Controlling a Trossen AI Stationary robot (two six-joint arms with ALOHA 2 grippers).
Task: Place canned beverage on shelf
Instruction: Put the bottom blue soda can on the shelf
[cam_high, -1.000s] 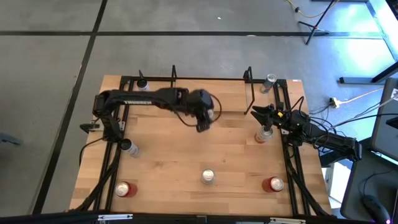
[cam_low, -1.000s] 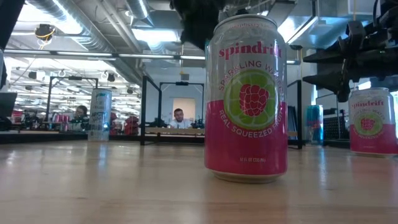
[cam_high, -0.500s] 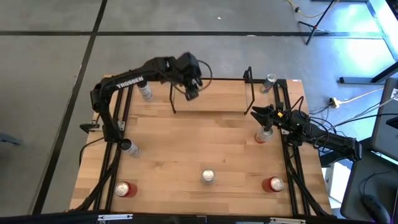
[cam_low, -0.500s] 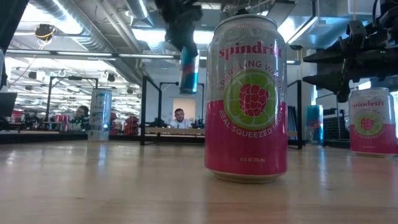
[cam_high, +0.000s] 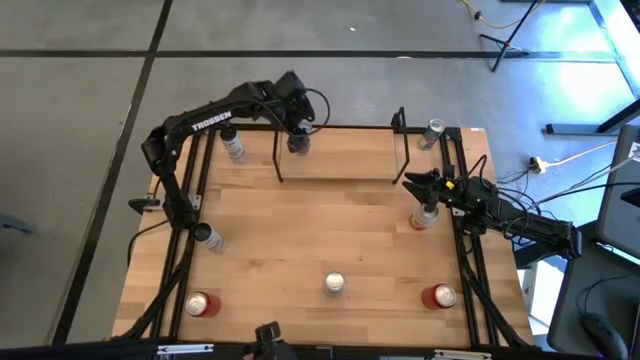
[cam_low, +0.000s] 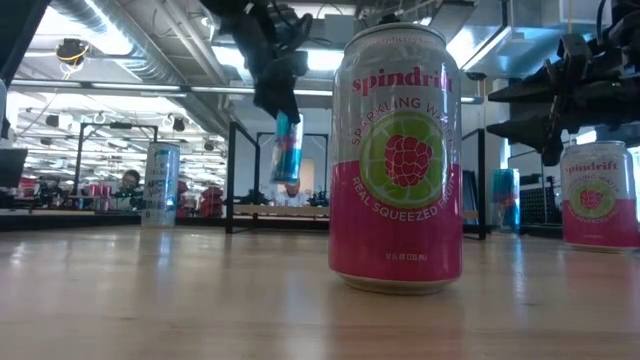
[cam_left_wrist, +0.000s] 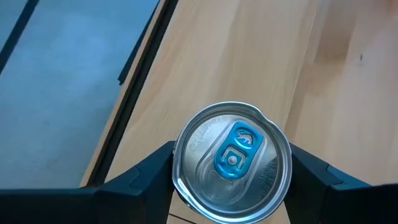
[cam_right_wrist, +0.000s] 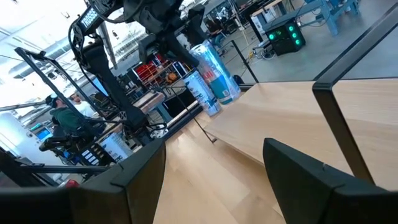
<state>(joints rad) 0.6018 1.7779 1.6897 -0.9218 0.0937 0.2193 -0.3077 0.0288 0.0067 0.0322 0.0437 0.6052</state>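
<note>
Swinging out from mid-bench a second ago, the left arm has carried its can to the far edge, and the left gripper (cam_high: 297, 128) now hangs over the shelf (cam_high: 340, 170) near its left wire end frame (cam_high: 279, 145). Its jaws pinch a slim blue canned beverage (cam_low: 286, 148) by the top, one finger on each side of the lid in the left wrist view. From bench level the can dangles slightly tilted, clear of the board, so it is not set down yet.

The right gripper (cam_high: 420, 185) waits by the right edge, jaws spread, just above a pink can (cam_high: 424, 216) that it does not grip.

As I read it, the carry is nearly done. What is left is lowering the can upright onto the light-wood board, letting go and backing away. Other cans stand untouched around the bench (cam_high: 330, 235): a raspberry one (cam_low: 396, 155) near the front, a pale one (cam_low: 161, 183) off to the left and several at the corners, so more trips may follow.
</note>
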